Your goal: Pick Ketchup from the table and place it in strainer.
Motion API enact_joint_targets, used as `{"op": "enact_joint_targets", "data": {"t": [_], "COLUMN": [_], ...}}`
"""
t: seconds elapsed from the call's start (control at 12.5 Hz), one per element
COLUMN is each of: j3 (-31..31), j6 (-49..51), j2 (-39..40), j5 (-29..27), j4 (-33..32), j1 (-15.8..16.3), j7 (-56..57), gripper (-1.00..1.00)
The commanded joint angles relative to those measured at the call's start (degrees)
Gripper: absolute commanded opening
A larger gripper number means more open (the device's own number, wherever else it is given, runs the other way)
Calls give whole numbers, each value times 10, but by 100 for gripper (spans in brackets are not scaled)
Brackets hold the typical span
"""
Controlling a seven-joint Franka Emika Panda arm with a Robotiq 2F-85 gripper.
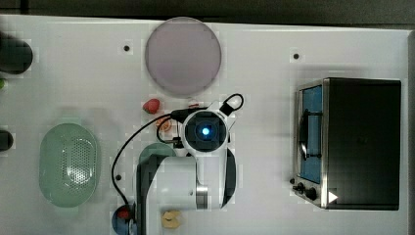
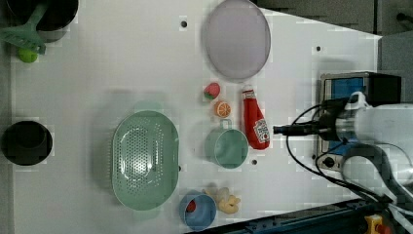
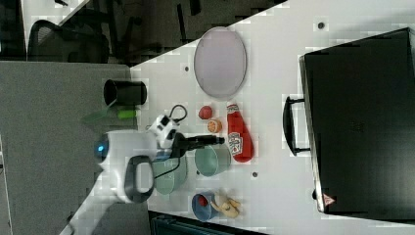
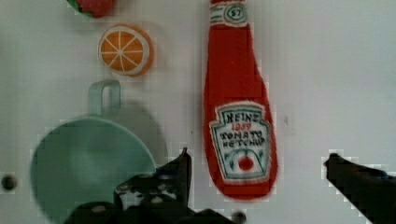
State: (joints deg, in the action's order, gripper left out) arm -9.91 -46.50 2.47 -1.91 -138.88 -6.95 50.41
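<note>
Gripper [image 4: 257,163] jaws spread wide, empty, straddling the base of the small red soft squeeze Ketchup bottle [image 4: 238,116] lying flat mid-table [image 2: 97,73], just beside round teal-green cup [image 2: 226,148]. Probably light, yielding, slippery; grasp across labelled belly. Label: "HEINZ TOMATO KETCHUP", neck "57". Pale green perforated oval plastic strainer [image 2: 144,158] well apart.

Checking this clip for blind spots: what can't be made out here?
- Ketchup bottle: top view, hidden under the arm.
- Teal cup: top view, mostly covered by the arm.
- Green strainer: right view, largely behind the arm.
- Gripper: wrist view, fingers cut off by the frame edge.
</note>
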Motion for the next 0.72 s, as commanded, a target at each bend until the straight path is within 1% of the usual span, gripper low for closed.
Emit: {"op": "enact_joint_targets", "data": {"t": [0.08, 0.32, 0.72], "j3": [-1, -1, 2], "j6": [-66, -132, -188], "j2": [59, 116, 170], "j5": [-7, 14, 14], "j4": [-11, -11, -13], "j1": [-2, -2, -2], "j7": [32, 32, 32], "gripper": [100, 100, 100]}}
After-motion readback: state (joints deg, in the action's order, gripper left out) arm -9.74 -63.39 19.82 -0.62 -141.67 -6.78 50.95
